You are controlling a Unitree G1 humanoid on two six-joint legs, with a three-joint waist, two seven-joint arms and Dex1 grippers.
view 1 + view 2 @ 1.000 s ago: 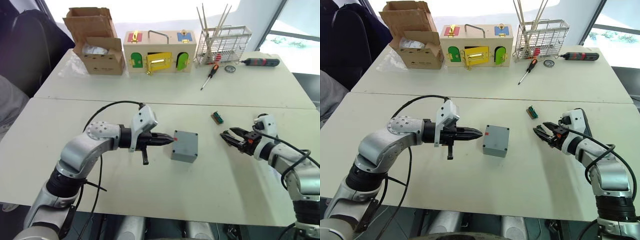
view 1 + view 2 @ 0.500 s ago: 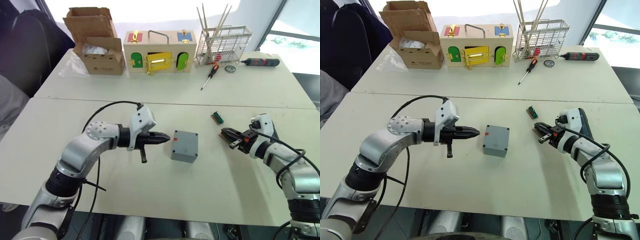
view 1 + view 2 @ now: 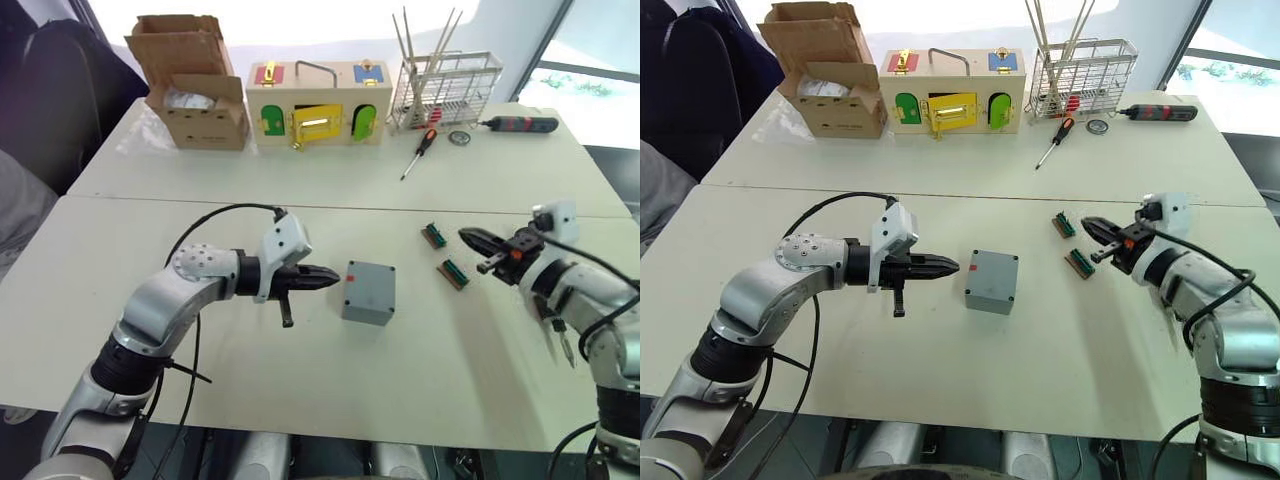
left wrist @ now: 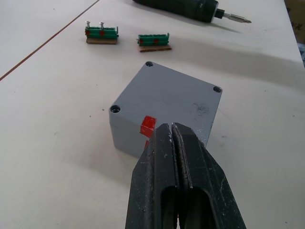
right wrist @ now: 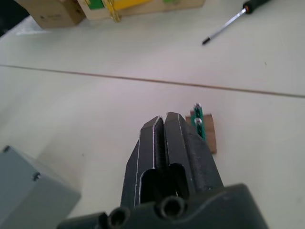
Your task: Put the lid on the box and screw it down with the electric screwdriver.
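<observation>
- Left eye view: the pale white bench (image 3: 300, 380) carries the small deep grey plastic box (image 3: 369, 292) near its middle. The far clutter is well behind the box.
- The left gripper (image 3: 335, 281) is clenched on nothing. Its tip is just beside the box's side with the red mark, as it was a second ago.
- The right gripper (image 3: 468, 236) has changed. Half a second ago it was low beside a small green connector strip on a brown backing (image 3: 452, 272). Now it is raised and drawn back, clenched and empty, well to the right of the box.
- That strip lies released to the right of the box, near a second green strip (image 3: 433, 235).
- The flat grey square lid (image 4: 176, 98) looks already seated on the box, with its corner holes showing.
- The thick dark electric screwdriver with a metal bit (image 4: 181, 5) lies beyond the box, past both strips.
- With the strip set down, the right gripper seems free to fetch the screwdriver. Driving the corner screws is probably the next step.
</observation>
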